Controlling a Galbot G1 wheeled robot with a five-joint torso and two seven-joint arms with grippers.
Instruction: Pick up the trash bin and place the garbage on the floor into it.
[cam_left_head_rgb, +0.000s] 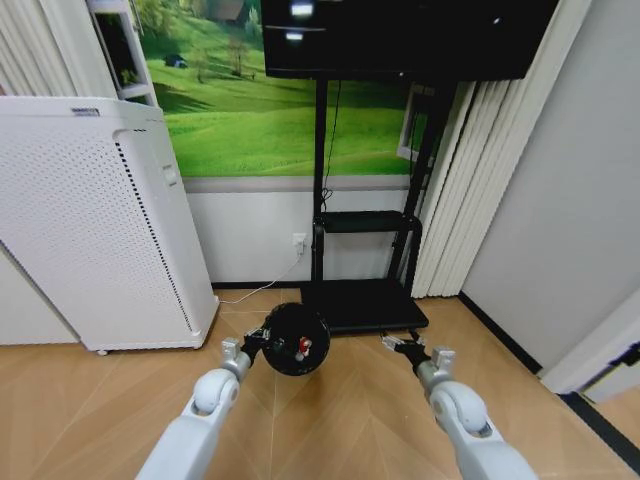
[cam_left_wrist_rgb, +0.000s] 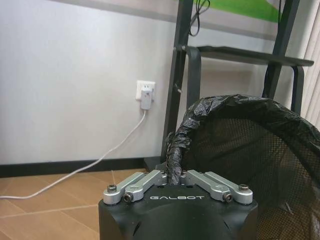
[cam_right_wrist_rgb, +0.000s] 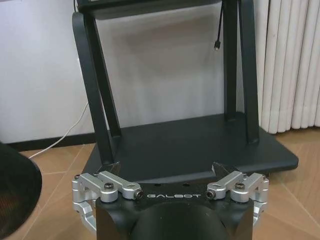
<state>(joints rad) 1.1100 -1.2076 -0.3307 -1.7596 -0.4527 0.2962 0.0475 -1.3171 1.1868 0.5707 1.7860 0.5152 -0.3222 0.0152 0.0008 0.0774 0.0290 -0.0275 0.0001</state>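
The trash bin (cam_left_head_rgb: 295, 339), small, round and black with a mesh wall and black liner, hangs just above the herringbone wood floor (cam_left_head_rgb: 330, 420). My left gripper (cam_left_head_rgb: 257, 341) is shut on its rim; the left wrist view shows this gripper (cam_left_wrist_rgb: 175, 172) pinching the bunched liner edge of the bin (cam_left_wrist_rgb: 250, 140). Small red and white bits of garbage (cam_left_head_rgb: 301, 346) lie inside the bin. My right gripper (cam_left_head_rgb: 396, 345) is open and holds nothing, a short way from the bin on its right. In the right wrist view the spread gripper (cam_right_wrist_rgb: 165, 172) faces the stand, with the bin's wall (cam_right_wrist_rgb: 15, 190) at the frame edge.
A tall white perforated appliance (cam_left_head_rgb: 90, 220) stands at the left. A black TV stand (cam_left_head_rgb: 365, 300) with a flat base is right behind the bin. A white cable runs from a wall socket (cam_left_wrist_rgb: 145, 95) along the floor. Pale curtains (cam_left_head_rgb: 460, 190) hang at the right.
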